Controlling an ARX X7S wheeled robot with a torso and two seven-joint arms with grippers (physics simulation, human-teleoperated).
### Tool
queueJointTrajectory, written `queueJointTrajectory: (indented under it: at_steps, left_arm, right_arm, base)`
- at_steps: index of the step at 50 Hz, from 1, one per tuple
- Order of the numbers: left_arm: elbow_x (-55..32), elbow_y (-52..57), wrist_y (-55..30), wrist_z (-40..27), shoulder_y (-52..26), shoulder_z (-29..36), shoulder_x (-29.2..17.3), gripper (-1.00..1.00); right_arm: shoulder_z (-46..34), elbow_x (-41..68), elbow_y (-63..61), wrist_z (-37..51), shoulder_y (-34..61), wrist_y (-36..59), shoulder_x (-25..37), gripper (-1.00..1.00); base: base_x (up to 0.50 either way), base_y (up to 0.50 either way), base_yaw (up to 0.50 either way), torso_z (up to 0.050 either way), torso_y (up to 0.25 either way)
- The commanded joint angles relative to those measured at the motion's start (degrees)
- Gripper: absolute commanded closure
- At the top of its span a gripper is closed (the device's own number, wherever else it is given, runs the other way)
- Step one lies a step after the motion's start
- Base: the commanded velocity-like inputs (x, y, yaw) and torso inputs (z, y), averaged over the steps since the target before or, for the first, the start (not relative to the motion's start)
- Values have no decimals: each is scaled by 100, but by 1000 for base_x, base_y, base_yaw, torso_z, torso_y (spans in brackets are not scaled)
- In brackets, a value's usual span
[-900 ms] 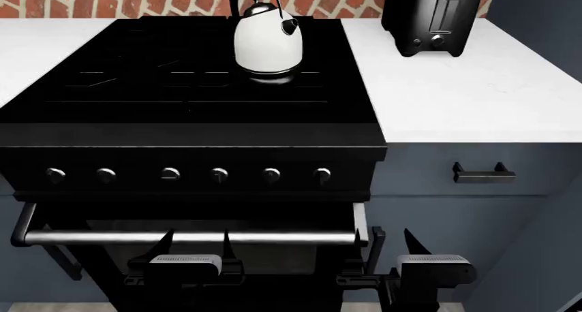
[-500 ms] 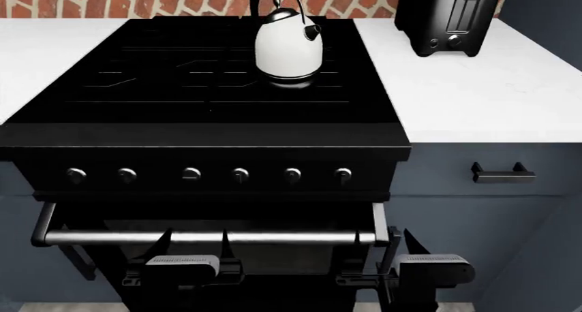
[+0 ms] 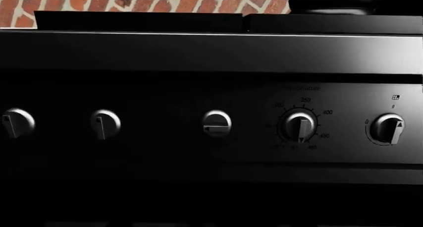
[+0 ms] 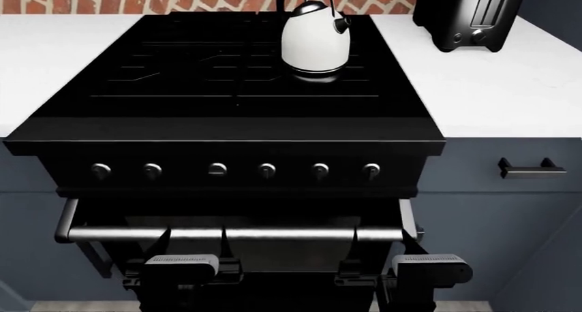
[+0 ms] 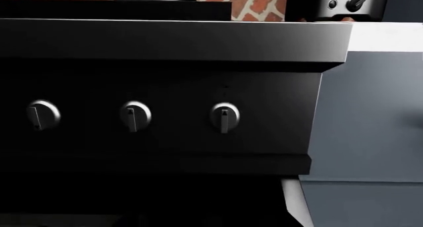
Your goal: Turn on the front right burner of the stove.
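The stove (image 4: 227, 131) is a glossy black range with a grated cooktop. Six small silver knobs run along its front panel, from the leftmost knob (image 4: 100, 169) to the rightmost knob (image 4: 371, 169). The steel oven handle (image 4: 227, 234) runs below them. My left gripper (image 4: 195, 239) and right gripper (image 4: 380, 248) hang low in front of the oven door, below the handle, fingers apart and empty. The left wrist view faces five knobs, the middle one (image 3: 216, 124) turned sideways. The right wrist view faces three knobs, including the rightmost (image 5: 225, 117). Neither wrist view shows its jaws.
A white kettle (image 4: 315, 39) stands on the back right of the cooktop. A black toaster (image 4: 473, 16) stands on the white counter (image 4: 509, 87) to the right. A drawer handle (image 4: 531, 169) sits on the grey cabinet. A brick wall is behind.
The stove, kettle and toaster have slid to the right in the head view, and the whole range front now shows. Both grippers keep their place low in the view.
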Motion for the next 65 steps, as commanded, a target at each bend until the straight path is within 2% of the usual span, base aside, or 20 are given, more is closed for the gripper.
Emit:
queueJointTrajectory:
  at_steps: [1, 35, 41, 46, 51, 56, 65]
  left_arm:
    - [-70, 12, -37, -97, -1, 101, -82, -100]
    - [-260, -14, 53, -292, -18, 305, -259, -100]
    - [-281, -23, 55, -303, -19, 340, -285, -100]
    - [-309, -21, 60, -322, -26, 362, -304, -100]
    - [-326, -32, 24, -341, -41, 383, -319, -100]
    - [-358, -11, 12, -358, -22, 402, -343, -100]
    - [-413, -40, 0, -368, -53, 434, -372, -100]
  right_arm:
    - [-90, 96, 5, 75, 4, -11, 79, -100]
    - [-312, 277, 4, 308, 20, -42, 254, -100]
    - [-306, 361, -66, 338, -4, -85, 269, -100]
    - [-186, 850, -1168, 519, -138, 963, 282, -100]
    - [-275, 771, -2645, 1018, -212, 2123, 384, -100]
    - [-363, 1027, -3801, 1219, 59, 3435, 472, -100]
    - [-660, 1032, -4395, 1516, 1176, 4957, 547, -100]
  base:
    - [0, 0, 0, -50, 0]
    - [0, 0, 0, -50, 0]
    - [0, 0, 0, -4, 0]
    - [0, 0, 0, 0, 0]
    - [0, 0, 0, 0, 0]
    - [0, 0, 0, 0, 0]
    - [0, 0, 0, 0, 0]
